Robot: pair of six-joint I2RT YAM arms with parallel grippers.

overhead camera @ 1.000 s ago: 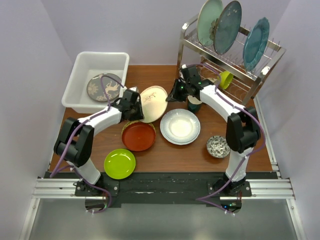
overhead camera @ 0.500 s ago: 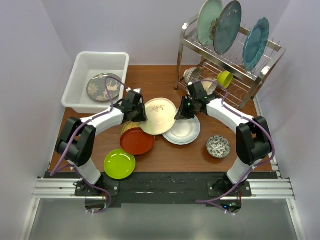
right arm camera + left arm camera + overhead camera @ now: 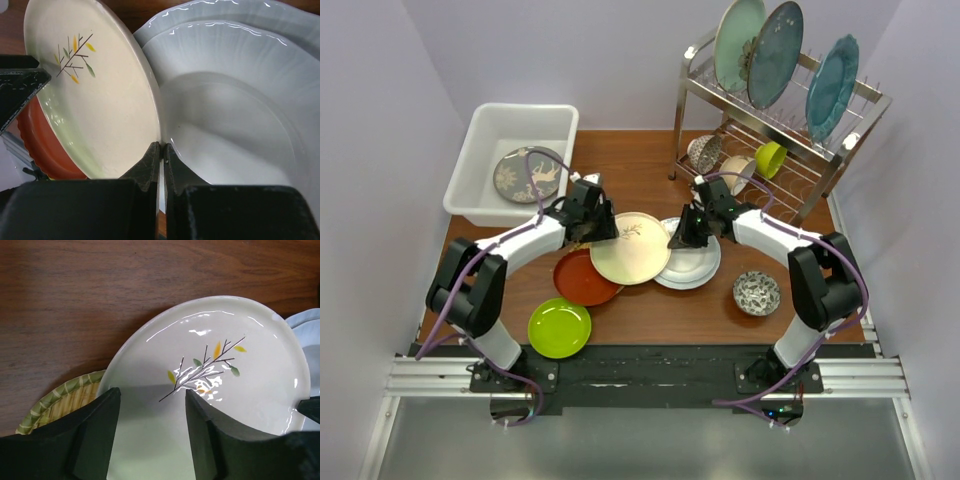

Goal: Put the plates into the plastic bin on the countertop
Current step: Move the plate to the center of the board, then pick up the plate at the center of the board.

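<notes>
Cream plate point(image 3: 632, 247) sits right of the bin point(image 3: 480, 125), overlapping the red plate point(image 3: 575, 278) and the white plate point(image 3: 697, 265). The right claw point(image 3: 160, 146) pinches its rim. The left claw point(image 3: 152, 392) has fingers spread over the opposite rim. A grey plate point(image 3: 525, 175) lies in the bin.

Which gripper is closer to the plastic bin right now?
Left. The left gripper sits off the plastic bin's near right corner, at the cream plate's rim; the right gripper is across that plate.
</notes>
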